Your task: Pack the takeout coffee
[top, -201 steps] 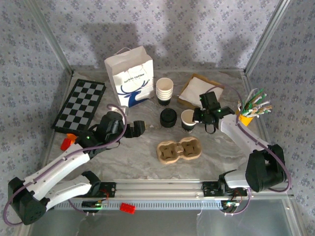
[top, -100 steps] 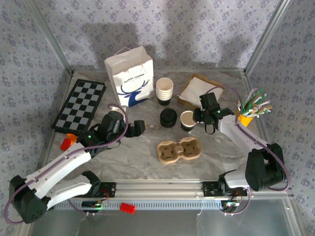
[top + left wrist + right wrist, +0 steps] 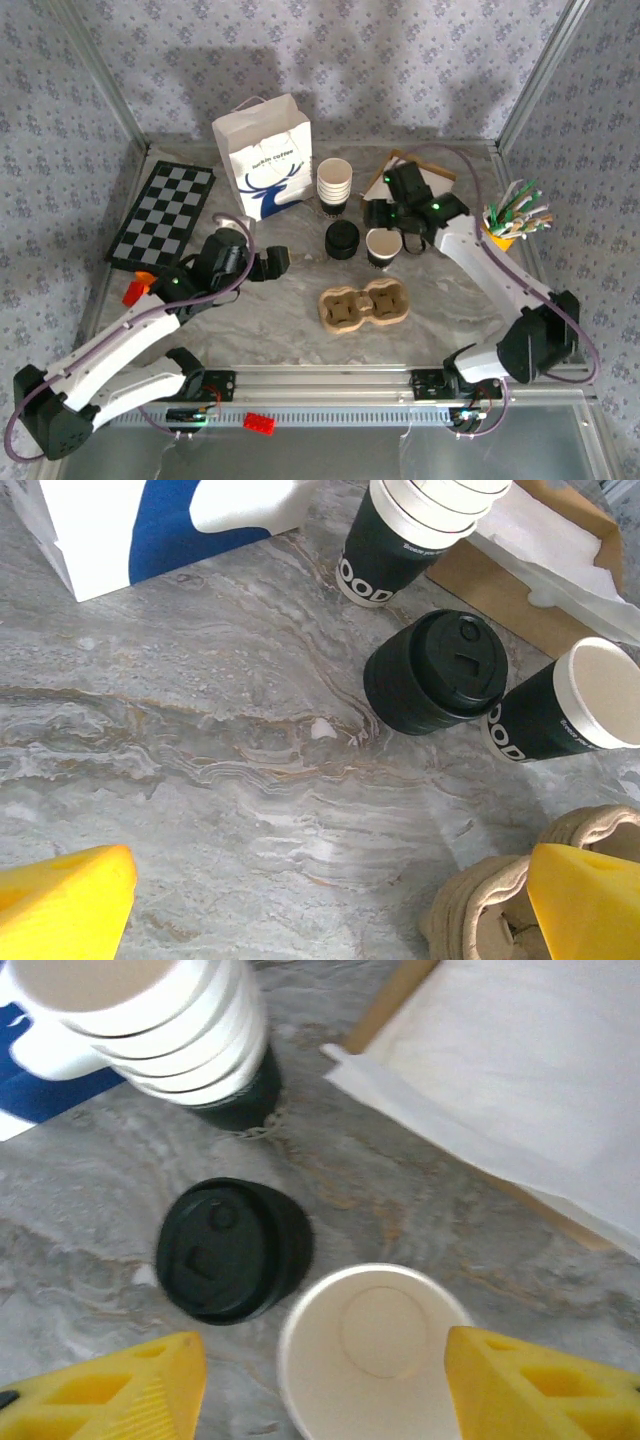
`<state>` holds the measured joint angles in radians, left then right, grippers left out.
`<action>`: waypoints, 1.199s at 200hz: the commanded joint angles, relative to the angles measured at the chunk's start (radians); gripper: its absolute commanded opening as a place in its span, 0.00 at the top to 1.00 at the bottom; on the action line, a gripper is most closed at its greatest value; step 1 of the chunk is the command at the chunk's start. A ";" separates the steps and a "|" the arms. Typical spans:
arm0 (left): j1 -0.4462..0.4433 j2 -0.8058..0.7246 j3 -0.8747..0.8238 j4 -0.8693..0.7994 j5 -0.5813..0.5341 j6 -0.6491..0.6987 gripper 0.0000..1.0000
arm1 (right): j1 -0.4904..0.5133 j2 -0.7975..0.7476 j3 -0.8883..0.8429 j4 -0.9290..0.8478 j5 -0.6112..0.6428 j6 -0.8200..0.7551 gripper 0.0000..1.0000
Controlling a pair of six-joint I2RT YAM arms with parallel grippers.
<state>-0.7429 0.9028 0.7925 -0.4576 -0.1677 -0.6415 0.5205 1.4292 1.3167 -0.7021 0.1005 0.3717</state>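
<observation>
You are near the start, by the look of it. The open black paper cup with a white rim point(image 3: 381, 245) has no lid, and both wells of the brown moulded-pulp cup carrier point(image 3: 363, 305) are empty. The white paper bag with a blue deer print point(image 3: 264, 156) stands at the back with nothing being loaded into it. By my reading, you have yet to lid the cup, seat it in the carrier and bag it.

Your right gripper point(image 3: 325, 1390) hangs over that cup with its yellow fingers point(image 3: 545, 1385) spread. The cup stands between them, clear of both pads, with nothing grasped. The short black stack of plastic lids point(image 3: 232, 1250) sits just beside the cup, toward the stack of nested paper cups point(image 3: 150, 1030). Your left gripper point(image 3: 325, 910) is spread wide and empty over bare marble, near the carrier.
</observation>
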 commanded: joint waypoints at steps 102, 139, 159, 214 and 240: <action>-0.009 -0.049 0.041 -0.102 -0.144 -0.031 0.00 | 0.181 0.456 0.391 -0.251 0.157 0.109 0.15; -0.006 -0.070 0.030 -0.111 -0.178 -0.038 0.00 | 0.203 0.537 0.444 -0.293 0.186 0.170 0.14; -0.006 -0.074 0.021 -0.116 -0.181 -0.042 0.00 | 0.204 0.562 0.444 -0.277 0.175 0.177 0.14; -0.006 -0.069 0.016 -0.114 -0.180 -0.046 0.00 | 0.190 0.615 0.466 -0.279 0.175 0.188 0.16; -0.005 -0.065 0.016 -0.113 -0.177 -0.046 0.00 | 0.188 0.633 0.478 -0.284 0.173 0.189 0.17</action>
<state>-0.7425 0.8410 0.8009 -0.5583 -0.3302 -0.6792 0.7136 2.0365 1.7508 -0.9562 0.2516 0.5365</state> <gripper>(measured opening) 0.997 0.830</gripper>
